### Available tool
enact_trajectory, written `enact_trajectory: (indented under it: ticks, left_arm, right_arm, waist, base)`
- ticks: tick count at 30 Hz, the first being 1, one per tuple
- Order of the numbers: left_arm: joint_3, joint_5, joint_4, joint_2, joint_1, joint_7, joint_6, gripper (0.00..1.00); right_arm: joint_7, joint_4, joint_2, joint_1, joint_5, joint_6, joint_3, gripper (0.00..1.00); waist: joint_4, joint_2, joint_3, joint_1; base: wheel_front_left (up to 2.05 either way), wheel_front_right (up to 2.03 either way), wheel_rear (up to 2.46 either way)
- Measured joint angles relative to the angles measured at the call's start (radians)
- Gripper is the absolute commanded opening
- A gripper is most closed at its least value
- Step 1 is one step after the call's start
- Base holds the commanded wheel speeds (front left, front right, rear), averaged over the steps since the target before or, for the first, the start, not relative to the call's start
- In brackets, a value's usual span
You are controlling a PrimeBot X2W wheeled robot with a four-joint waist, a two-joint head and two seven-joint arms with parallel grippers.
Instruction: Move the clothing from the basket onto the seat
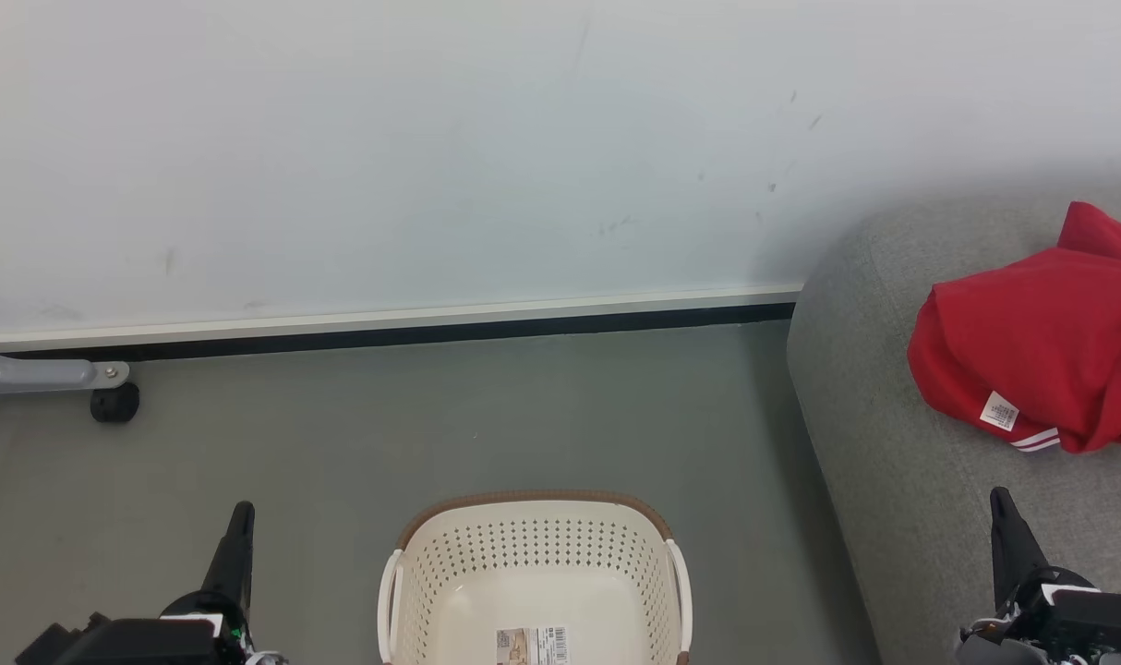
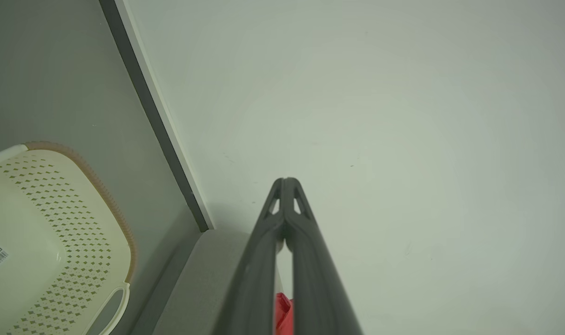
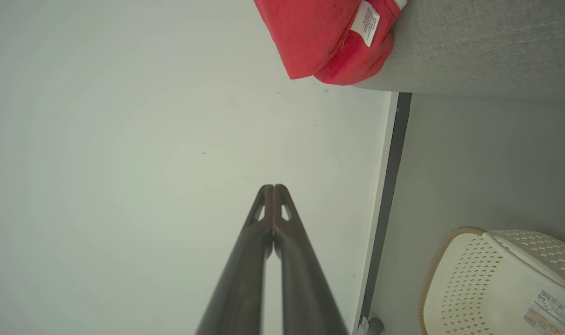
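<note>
Red fabric on grey upholstery, that's the picture right now: the clothing (image 1: 1031,351) lies in a rumpled heap on the seat (image 1: 893,480), off to our right and close to the wall (image 1: 431,139), with its white label tag (image 1: 999,411) turned up and a bit of white stripe trim (image 1: 1036,441) showing at the near edge. One corner of the garment shows against the wall behind, as we see from the right wrist view. Down in front of us the basket (image 1: 535,503) stands on the grey floor (image 1: 524,416), well apart from the clothing, brown rim towards the wall, its pale bottom showing the barcode sticker (image 1: 533,645). Our left hand (image 1: 244,508) sits low on the left of the basket, fingers pressed together tip to tip and gripping nothing, pointing towards the wall. Our right hand (image 1: 999,499) hangs over the near part of the seat, just short of the clothing, its two dark fingers likewise pressed together with nothing between them. Over at the far left, a grey metal leg (image 1: 34,374) with a black caster (image 1: 114,404) rests on the floor beside the dark skirting strip (image 1: 385,334).
</note>
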Motion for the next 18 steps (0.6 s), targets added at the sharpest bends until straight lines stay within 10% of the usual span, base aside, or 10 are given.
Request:
enact_trajectory:
  ticks: [18]
  left_arm:
    - [0.0, 0.0, 0.0, 0.0, 0.0, 0.0, 0.0, 0.0]
  right_arm:
    - [0.0, 0.0, 0.0, 0.0, 0.0, 0.0, 0.0, 0.0]
  waist:
    - [0.0, 0.0, 0.0, 0.0]
  base:
    - [0.0, 0.0, 0.0]
